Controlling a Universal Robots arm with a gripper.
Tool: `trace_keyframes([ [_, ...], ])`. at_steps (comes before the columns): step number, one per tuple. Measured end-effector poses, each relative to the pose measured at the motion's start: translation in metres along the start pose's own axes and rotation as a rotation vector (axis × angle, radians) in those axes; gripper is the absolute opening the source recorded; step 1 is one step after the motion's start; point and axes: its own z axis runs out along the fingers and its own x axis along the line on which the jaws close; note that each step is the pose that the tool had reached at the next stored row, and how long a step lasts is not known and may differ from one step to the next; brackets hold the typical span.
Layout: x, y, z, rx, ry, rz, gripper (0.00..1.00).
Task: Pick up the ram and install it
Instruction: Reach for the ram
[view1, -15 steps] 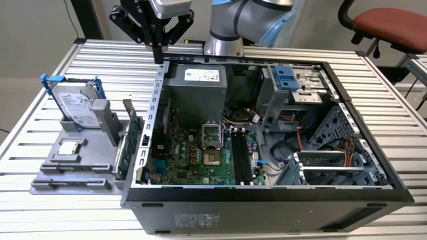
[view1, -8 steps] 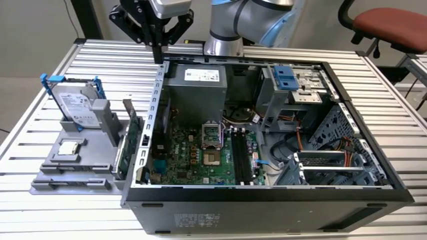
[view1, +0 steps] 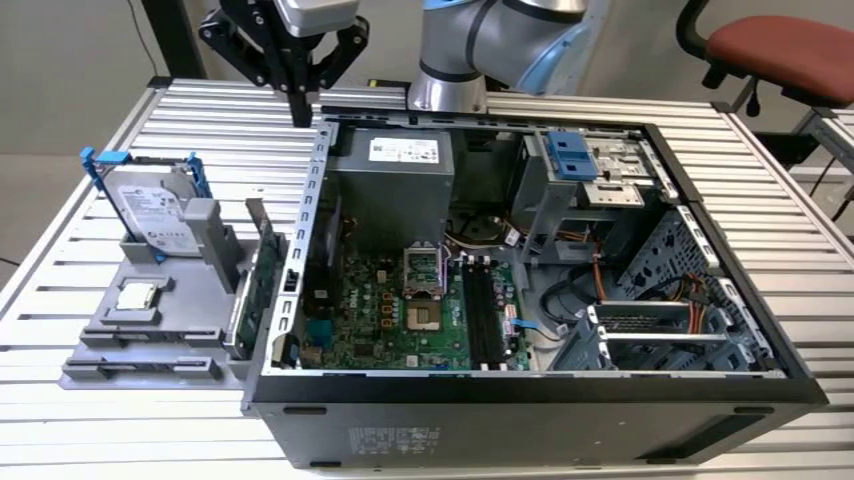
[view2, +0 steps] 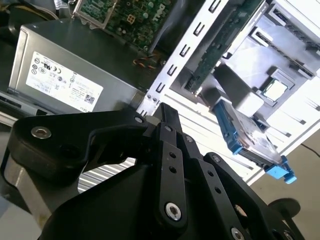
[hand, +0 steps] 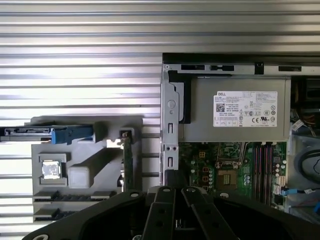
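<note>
Start at the exterior view's left, where a gray holder (view1: 180, 312) sits on the slatted desk (view1: 174, 120). It carries a hard drive (view1: 154, 215) upright in a blue frame and a small silver chip (view1: 138, 296) lying flat. The ram (hand: 75, 196) looks to be the dark strip seated on edge in the holder's slotted rail, on the side away from the drive, though you cannot make it out with certainty. Expect it to be light, stiff and thin, and brittle if twisted. Judge your hold accordingly: pinch its two flat faces near the middle of the exposed long edge, and keep off the contact edge. Next along, a green expansion card (view1: 274, 290) stands on edge between the holder and the open computer case (view1: 534, 400). The hand (view1: 302, 110) hangs above the case's rear corner, well apart from the ram, clenched with its tips together and grasping nothing. Inside the case, the motherboard's black slots (view1: 483, 315) lie empty.
</note>
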Motion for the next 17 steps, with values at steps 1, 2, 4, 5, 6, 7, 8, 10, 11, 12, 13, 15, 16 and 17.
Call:
trace_keyframes([
  [1, 0.002, -0.0001, 0.0, 0.0, 0.0, 0.0, 0.0],
  [2, 0.0037, -0.0001, -0.0001, 0.0, 0.0, 0.0, 0.0],
  [4, 0.0072, -0.0002, -0.0002, 0.0, 0.0, 0.0, 0.0],
  [5, 0.009, -0.0002, -0.0002, 0.0001, 0.0, 0.001, 0.0],
  [6, 0.011, -0.0003, -0.0002, 0.0, -0.0001, 0.002, 0.0],
  [7, 0.0129, -0.0003, -0.0003, 0.0001, -0.0001, 0.002, 0.0],
  [8, 0.0146, -0.0004, -0.0003, 0.0001, -0.0002, 0.003, 0.0],
  [10, 0.0183, -0.0005, -0.0004, 0.0001, -0.0002, 0.004, 0.0],
  [11, 0.0203, -0.0005, -0.0005, 0.0001, -0.0002, 0.004, 0.0],
  [12, 0.0222, -0.0006, -0.0005, 0.0001, -0.0003, 0.005, 0.0],
  [13, 0.0242, -0.0006, -0.0006, 0.0001, -0.0003, 0.005, 0.0],
  [15, 0.0281, -0.0007, -0.0006, 0.0001, -0.0003, 0.005, 0.0],
  [16, 0.0299, -0.0007, -0.0007, 0.0001, -0.0003, 0.005, 0.0],
  [17, 0.0319, -0.0008, -0.0007, 0.0001, -0.0003, 0.005, 0.0],
])
